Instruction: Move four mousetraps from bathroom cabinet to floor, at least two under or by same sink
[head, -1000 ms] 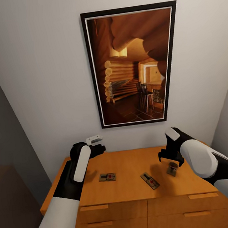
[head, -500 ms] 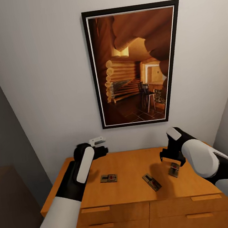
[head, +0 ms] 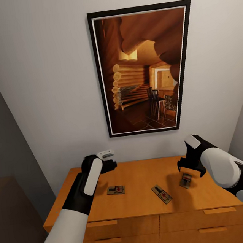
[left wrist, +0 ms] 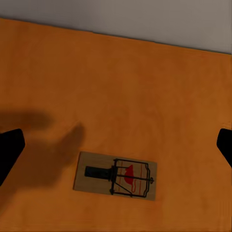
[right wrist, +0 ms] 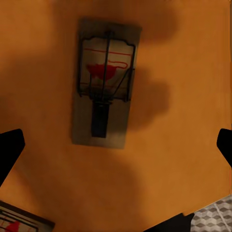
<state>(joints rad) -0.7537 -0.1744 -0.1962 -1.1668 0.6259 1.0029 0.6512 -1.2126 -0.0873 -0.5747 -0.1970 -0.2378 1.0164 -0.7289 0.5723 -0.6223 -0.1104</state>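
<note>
Both claws hang over the cabinet (head: 146, 195) in the head view: the left claw (head: 109, 165) is near the back edge of the orange-brown top, and the right claw (head: 188, 166) is above the right part of it. From this view I cannot tell if their fingers are spread or closed. Three mousetraps lie flat on the top, well apart from each other: the left mousetrap (head: 116, 190) is just in front of the left claw, the middle mousetrap (head: 161, 194) lies turned at an angle, and the right mousetrap (head: 185, 181) is directly below the right claw. Drawers with wooden bar handles (head: 217, 210) show on the front of the cabinet. A framed picture (head: 145, 69) of a log room hangs on the pale wall (head: 48, 89) behind. In the left wrist view the two dark fingertips (left wrist: 9, 150) stand wide apart at the edges, so this claw is released and grasps nothing; the left mousetrap (left wrist: 116, 175) lies between them on the wood, not touched. In the right wrist view the fingertips (right wrist: 9, 147) are also far apart, released, and the right mousetrap (right wrist: 104, 82) lies between them with its red mark visible. A corner of another mousetrap (right wrist: 19, 222) shows at the edge, and a small piece of the bathroom floor (right wrist: 212, 217) with cube pattern is seen beyond the cabinet edge.
</note>
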